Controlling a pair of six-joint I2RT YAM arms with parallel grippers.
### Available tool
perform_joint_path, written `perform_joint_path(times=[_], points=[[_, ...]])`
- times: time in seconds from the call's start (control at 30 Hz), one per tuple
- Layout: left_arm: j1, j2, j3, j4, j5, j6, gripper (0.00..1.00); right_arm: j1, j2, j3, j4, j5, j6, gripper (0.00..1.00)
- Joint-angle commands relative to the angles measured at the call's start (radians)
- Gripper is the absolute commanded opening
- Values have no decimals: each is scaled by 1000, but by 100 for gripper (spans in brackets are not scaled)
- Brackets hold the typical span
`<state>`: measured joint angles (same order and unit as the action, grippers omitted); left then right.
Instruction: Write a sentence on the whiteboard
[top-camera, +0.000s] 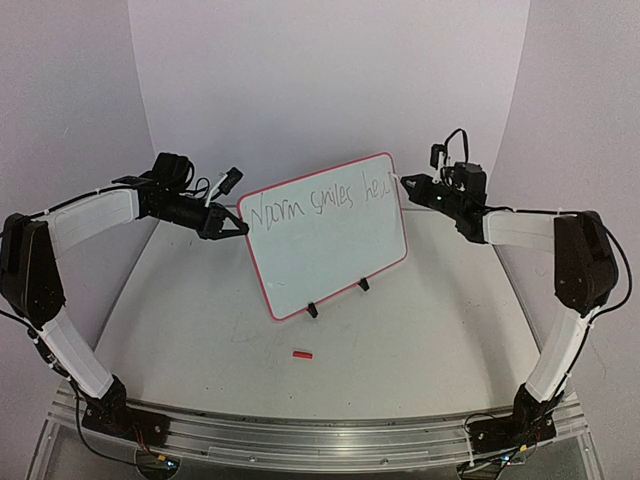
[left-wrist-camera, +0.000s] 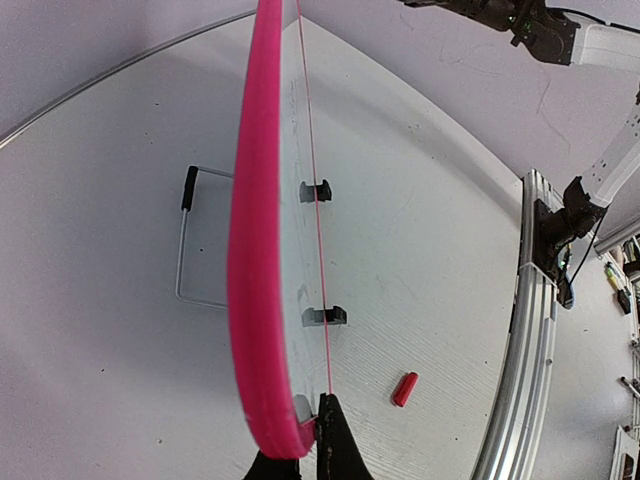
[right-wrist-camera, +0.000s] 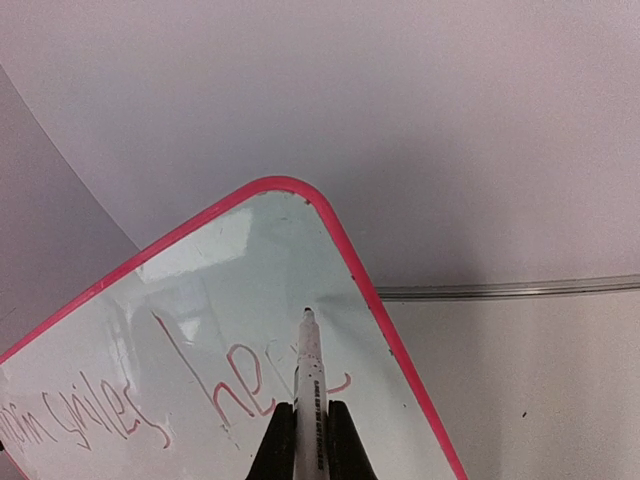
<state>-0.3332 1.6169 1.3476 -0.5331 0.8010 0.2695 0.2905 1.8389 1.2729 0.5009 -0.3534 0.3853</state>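
Observation:
The whiteboard (top-camera: 330, 250) stands tilted on two black clip feet at mid-table, its pink-red rim (left-wrist-camera: 255, 250) edge-on in the left wrist view. The sentence (top-camera: 320, 203) is one line across the top, reading roughly "Norm smiles here"; its end shows in the right wrist view (right-wrist-camera: 235, 390). My left gripper (top-camera: 238, 228) is shut on the board's left edge (left-wrist-camera: 305, 440). My right gripper (top-camera: 405, 183) is shut on a white marker (right-wrist-camera: 311, 385). The marker's tip sits at the board face near the upper right corner, just past "here".
A small red marker cap (top-camera: 303, 354) lies on the table in front of the board and also shows in the left wrist view (left-wrist-camera: 404, 389). A wire stand (left-wrist-camera: 185, 240) sits behind the board. A metal rail (top-camera: 320, 435) runs along the near edge.

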Motion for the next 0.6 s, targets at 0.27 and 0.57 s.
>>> perform_joint_path(times=[0.27, 0.57], points=[[-9, 12, -11, -21, -92, 100, 0, -3, 51, 101, 23, -37, 0, 0], [-9, 9, -11, -21, -89, 100, 0, -3, 56, 58, 6, -30, -11, 0]])
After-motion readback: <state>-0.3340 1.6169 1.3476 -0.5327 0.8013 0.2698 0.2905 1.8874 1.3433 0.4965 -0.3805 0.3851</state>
